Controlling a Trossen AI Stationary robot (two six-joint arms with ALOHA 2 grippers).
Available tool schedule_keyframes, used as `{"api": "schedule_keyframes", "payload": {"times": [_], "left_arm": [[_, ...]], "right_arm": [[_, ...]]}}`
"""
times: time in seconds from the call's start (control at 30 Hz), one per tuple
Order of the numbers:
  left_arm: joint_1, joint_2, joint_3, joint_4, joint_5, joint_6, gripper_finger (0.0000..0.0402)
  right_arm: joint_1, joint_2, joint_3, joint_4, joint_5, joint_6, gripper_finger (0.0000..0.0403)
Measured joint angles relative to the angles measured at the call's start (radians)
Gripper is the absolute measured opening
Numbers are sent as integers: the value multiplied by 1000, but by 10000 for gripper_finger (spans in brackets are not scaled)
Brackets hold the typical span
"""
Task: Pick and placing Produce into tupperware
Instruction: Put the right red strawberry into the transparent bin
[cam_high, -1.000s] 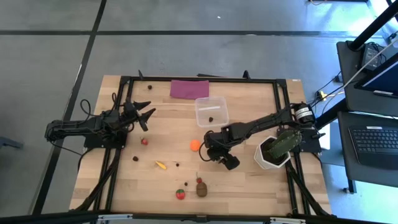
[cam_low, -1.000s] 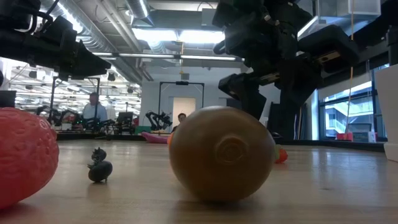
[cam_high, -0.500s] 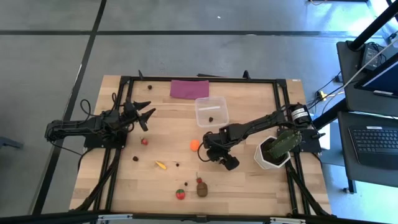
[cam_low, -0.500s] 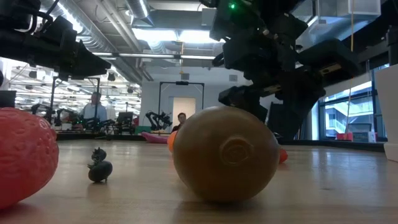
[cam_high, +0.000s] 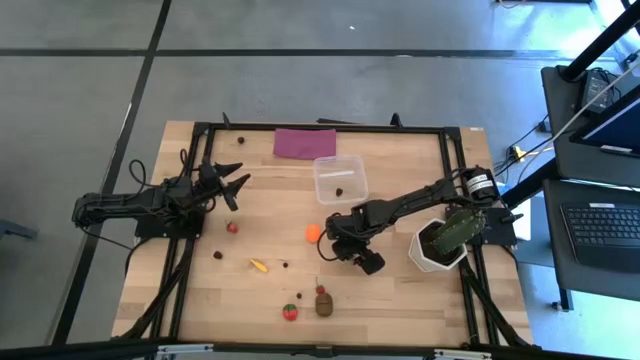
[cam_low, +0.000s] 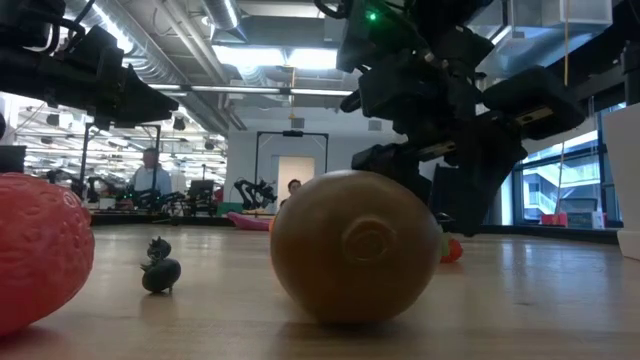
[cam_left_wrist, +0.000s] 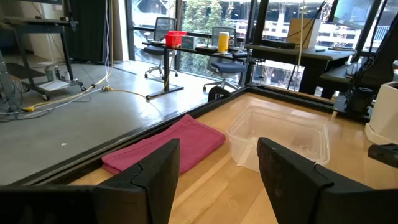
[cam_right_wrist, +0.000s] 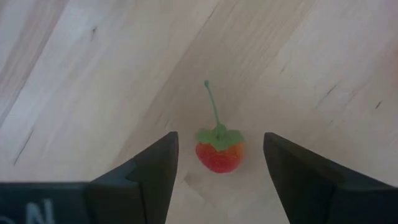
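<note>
With its fingers apart, the right gripper hung over the stemmed red fruit, which it should straddle squarely before closing gently.

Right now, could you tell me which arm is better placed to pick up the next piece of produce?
The right: its open end effector hangs directly above a small red green-stemmed fruit. The left end effector waits at the table's left edge.

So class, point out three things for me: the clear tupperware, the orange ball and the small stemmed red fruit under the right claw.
tupperware (cam_high: 340, 180), high view, its clear floor.
orange ball (cam_high: 313, 233), high view, its top.
small stemmed red fruit (cam_right_wrist: 219, 156), right wrist view, its red body.
</note>
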Motion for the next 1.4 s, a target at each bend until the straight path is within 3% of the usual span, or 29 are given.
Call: {"api": "schedule_keyframes", "payload": {"times": [0.33, 0.8, 1.2, 1.4], "left_arm": [[0, 0, 0, 0, 0, 0, 206], [0, 0, 0, 0, 0, 0, 206], [0, 0, 0, 0, 0, 0, 206], [0, 0, 0, 0, 0, 0, 206]], "right_arm": [[0, 19, -16, 22, 15, 7, 229], [0, 17, -17, 15, 49, 12, 114], [-16, 15, -17, -8, 51, 23, 119], [-107, -13, 77, -166, 51, 9, 120]]}}
